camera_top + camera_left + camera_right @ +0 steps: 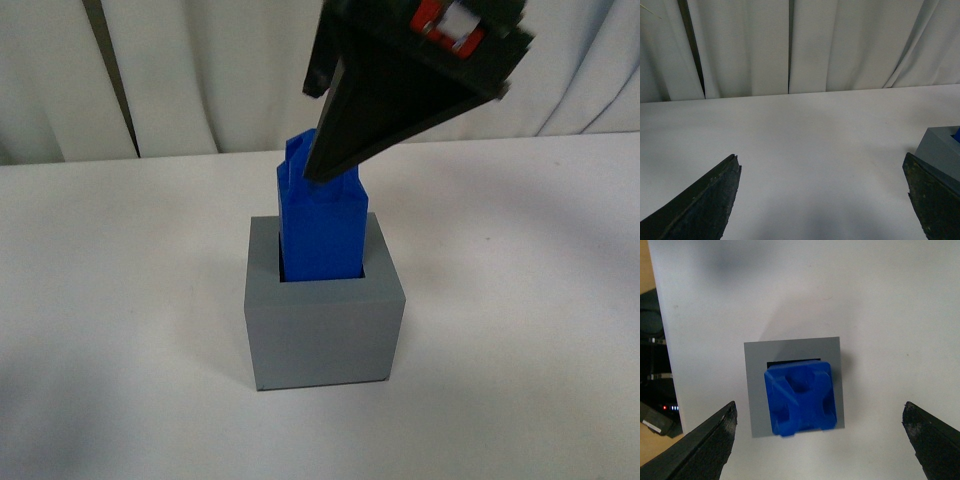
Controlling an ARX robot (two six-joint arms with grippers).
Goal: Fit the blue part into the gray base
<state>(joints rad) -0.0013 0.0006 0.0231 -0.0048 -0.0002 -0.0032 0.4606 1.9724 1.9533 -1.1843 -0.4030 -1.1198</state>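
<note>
Blue part (pixel 320 225): standing in gray base (pixel 325 335) recess, protruding; right gripper (pixel 819 407) above, spread wide; left gripper (pixel 820 159) spread wide.

Even bright light, soft shadows on table (pixel 120 300); slight blur throughout.

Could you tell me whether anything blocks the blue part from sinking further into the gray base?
Nothing visible does: the blue part already stands in the recess of the gray base; the recess floor is hidden.
</note>
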